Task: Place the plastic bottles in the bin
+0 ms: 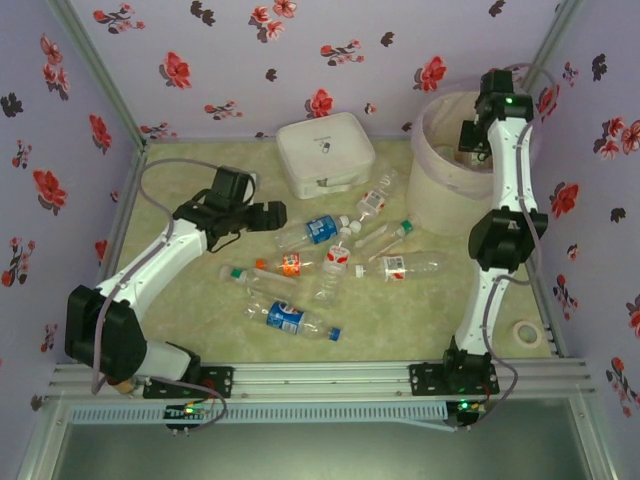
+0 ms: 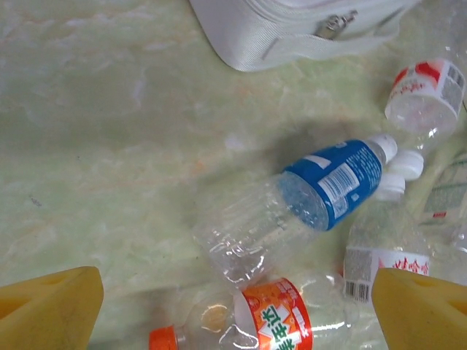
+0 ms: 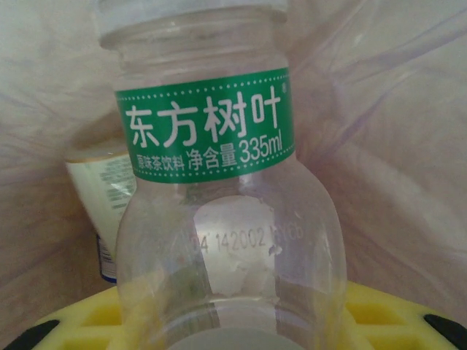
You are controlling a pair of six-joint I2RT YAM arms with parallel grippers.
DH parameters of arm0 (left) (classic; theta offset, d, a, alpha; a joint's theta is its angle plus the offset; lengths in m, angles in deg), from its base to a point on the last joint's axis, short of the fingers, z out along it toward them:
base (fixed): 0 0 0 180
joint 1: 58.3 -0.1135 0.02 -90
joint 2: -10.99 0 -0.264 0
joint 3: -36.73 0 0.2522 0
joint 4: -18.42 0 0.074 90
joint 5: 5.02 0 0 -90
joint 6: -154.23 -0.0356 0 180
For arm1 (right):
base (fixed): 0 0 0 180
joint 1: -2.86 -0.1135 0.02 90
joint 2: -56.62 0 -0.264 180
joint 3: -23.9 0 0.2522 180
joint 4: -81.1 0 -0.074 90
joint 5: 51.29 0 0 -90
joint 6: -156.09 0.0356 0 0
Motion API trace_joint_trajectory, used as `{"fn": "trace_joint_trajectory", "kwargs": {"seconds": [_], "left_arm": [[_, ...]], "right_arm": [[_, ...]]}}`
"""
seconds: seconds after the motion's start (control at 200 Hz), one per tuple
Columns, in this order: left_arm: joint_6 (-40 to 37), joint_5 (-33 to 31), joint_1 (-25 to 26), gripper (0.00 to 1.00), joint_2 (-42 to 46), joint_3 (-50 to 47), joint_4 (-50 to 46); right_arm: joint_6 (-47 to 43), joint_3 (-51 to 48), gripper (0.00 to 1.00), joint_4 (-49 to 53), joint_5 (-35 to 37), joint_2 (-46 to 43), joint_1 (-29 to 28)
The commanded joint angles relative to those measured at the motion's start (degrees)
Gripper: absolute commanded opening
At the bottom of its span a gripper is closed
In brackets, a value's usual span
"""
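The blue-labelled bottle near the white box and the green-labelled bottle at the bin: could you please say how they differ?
The blue-labelled bottle lies on its side on the table; the green-labelled bottle is held by the right gripper inside the bin. The blue-labelled bottle's band is blue and white; the green-labelled bottle's is green with white characters. Both are clear plastic.

The plastic bottles (image 1: 290,262) look glossy, the tabletop (image 2: 109,109) smooth, the case (image 2: 292,29) woven.
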Motion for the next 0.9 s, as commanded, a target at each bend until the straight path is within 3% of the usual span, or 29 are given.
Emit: {"fn": "trace_joint_trajectory", "kwargs": {"seconds": [0.0, 0.11, 0.17, 0.335, 0.455, 0.64, 0.895], "left_arm": [[-5.62, -0.92, 1.95, 0.94, -1.7, 3.2, -2.67], [-8.48, -0.83, 3.46, 0.94, -4.57, 5.26, -3.65], [-9.55, -0.54, 3.83, 0.94, -6.25, 6.31, -4.06], [-14.98, 0.88, 4.31, 0.95, -9.5, 8.54, -4.56], [-18.81, 2.42, 4.4, 0.96, -10.84, 9.46, -4.6], [-22.03, 2.86, 4.4, 0.97, -13.7, 11.34, -5.04], [-28.27, 4.72, 4.4, 0.98, -19.0, 14.76, -5.79]], "right_arm": [[1.1, -1.59, 0.08, 1.34, -1.91, 1.58, 0.62], [1.68, -7.07, 0.21, -1.97, -2.94, 1.35, 0.96], [2.12, -9.55, 0.34, -3.28, -4.04, 1.25, 1.15], [2.4, -14.59, 0.49, -5.4, -4.19, 0.68, 1.42], [2.4, -15.23, 0.6, -5.77, -4.02, -0.67, 1.64], [1.79, -12.34, 0.87, -3.2, -3.5, -2.66, 1.95], [1.93, -9.78, 0.99, -1.27, -4.26, -9.01, 2.15]]}}
